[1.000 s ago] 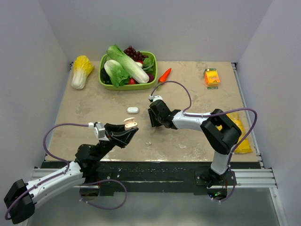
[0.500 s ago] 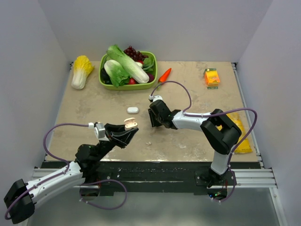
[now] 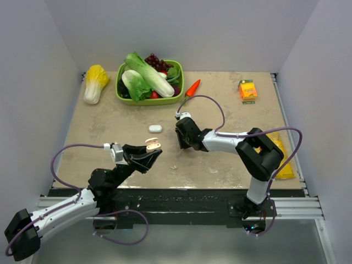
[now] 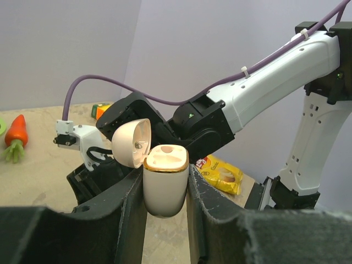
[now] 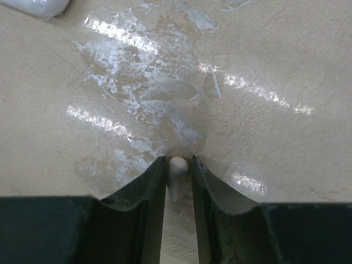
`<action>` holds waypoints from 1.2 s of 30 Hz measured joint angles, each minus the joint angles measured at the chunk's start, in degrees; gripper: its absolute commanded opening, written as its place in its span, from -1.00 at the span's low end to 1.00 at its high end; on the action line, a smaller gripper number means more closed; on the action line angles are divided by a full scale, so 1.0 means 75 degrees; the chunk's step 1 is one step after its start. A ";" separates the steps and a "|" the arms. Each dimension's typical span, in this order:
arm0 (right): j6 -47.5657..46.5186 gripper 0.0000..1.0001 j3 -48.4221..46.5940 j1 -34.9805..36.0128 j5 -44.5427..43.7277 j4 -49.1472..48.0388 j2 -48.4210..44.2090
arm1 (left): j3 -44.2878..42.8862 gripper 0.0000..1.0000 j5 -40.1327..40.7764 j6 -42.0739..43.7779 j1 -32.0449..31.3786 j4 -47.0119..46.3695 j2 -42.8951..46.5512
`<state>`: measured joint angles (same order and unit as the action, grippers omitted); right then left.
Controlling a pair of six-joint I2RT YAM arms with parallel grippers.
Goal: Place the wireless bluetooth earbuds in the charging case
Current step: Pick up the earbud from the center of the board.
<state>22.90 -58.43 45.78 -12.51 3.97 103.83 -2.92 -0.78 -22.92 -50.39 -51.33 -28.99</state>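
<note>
The charging case [image 4: 164,184] is cream-white with a gold rim. It stands upright, lid flipped open, with my left gripper [image 4: 165,190] shut on its body. From above, the case [image 3: 152,145] is held over the table's near left. My right gripper [image 3: 179,144] points down at the table centre. In the right wrist view its fingertips [image 5: 159,168] press close against both sides of a tiny white earbud [image 5: 176,171] lying on the surface. Another tiny white bit [image 3: 174,166] lies nearer the front edge.
A small white oblong object [image 3: 155,128] lies left of the right gripper. At the back stand a green basket [image 3: 147,101] of vegetables, a yellow cabbage [image 3: 94,82], a carrot [image 3: 192,87] and an orange carton [image 3: 247,89]. A yellow snack bag [image 3: 284,159] lies at the right edge.
My right gripper's jaws have narrowed around the earbud and the wrist has edged slightly right. The left arm and the case have not moved.
</note>
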 measured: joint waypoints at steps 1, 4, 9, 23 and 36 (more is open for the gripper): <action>0.0000 -0.52 0.0012 0.0000 -0.0003 -0.0006 -0.0009 | 0.0000 -1.00 0.0000 0.0000 0.0000 0.0000 -0.0003; 0.0000 -0.63 0.0082 0.0000 0.0003 -0.0015 -0.0058 | 0.0000 -1.00 0.0000 0.0000 0.0000 0.0000 -0.0020; 0.0003 -0.91 0.0105 0.0000 0.0006 -0.0023 -0.0087 | 0.0000 -1.00 0.0000 0.0000 0.0000 -0.0003 -0.0073; 0.0099 -1.00 0.1588 -0.0006 0.0405 -0.1469 -0.3179 | 0.0003 -1.00 0.0172 0.0032 -0.0003 -0.0583 -0.0694; 0.0090 -1.00 0.2095 -0.0006 0.1215 -0.3281 -0.6790 | -0.0871 -1.00 0.0364 0.1093 -0.0009 -0.2092 -0.2334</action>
<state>23.57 -42.72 45.74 -3.40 -20.64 52.90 -9.45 1.96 -14.72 -50.46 -67.02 -46.50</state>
